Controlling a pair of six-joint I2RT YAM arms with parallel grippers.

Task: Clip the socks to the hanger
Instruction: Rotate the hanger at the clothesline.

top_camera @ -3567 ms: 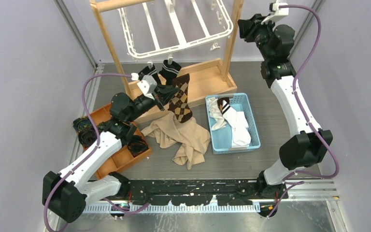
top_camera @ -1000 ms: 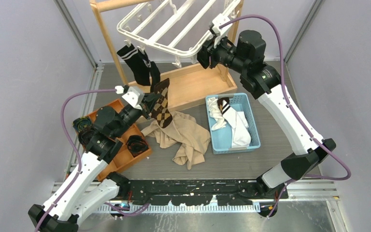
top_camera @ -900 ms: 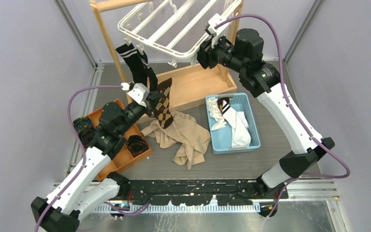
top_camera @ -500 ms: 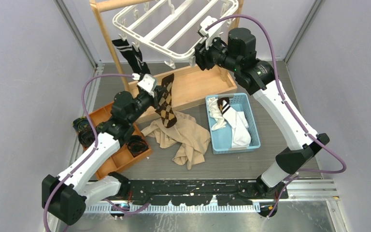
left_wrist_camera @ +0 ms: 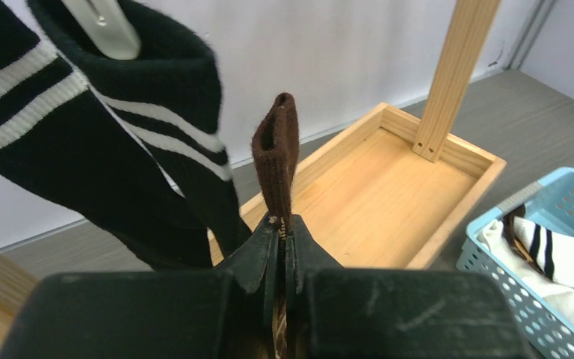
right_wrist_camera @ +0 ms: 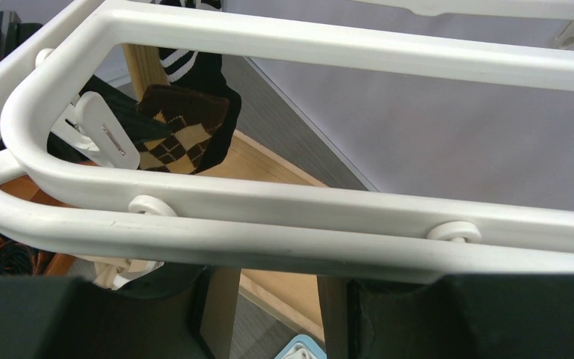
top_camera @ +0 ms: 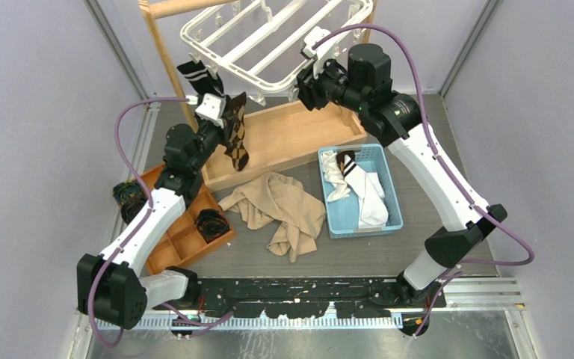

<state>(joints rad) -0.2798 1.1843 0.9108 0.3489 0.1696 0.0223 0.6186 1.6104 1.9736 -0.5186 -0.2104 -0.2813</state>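
Note:
The white hanger (top_camera: 269, 45) hangs tilted from the wooden stand. A black striped sock (top_camera: 200, 75) is clipped at its left corner. My left gripper (top_camera: 223, 120) is shut on a brown argyle sock (top_camera: 238, 142) and holds it just below that corner. In the left wrist view the sock's cuff (left_wrist_camera: 276, 157) sticks up out of the closed jaws of the left gripper (left_wrist_camera: 282, 224), right beside the black striped socks (left_wrist_camera: 119, 149). My right gripper (top_camera: 299, 78) is part open at the hanger's right rim. The hanger rim (right_wrist_camera: 306, 209) crosses the right gripper (right_wrist_camera: 276, 262) and hides its fingertips.
The stand's wooden base tray (top_camera: 291, 134) lies under the hanger. A blue basket (top_camera: 392, 194) holds white banded socks (top_camera: 366, 198). A beige cloth (top_camera: 284, 213) lies mid-table. An orange divided tray (top_camera: 179, 239) with rolled socks (top_camera: 211, 223) sits at the left.
My left gripper has moved the argyle sock to the left and slightly down. The right gripper and hanger have shifted slightly left.

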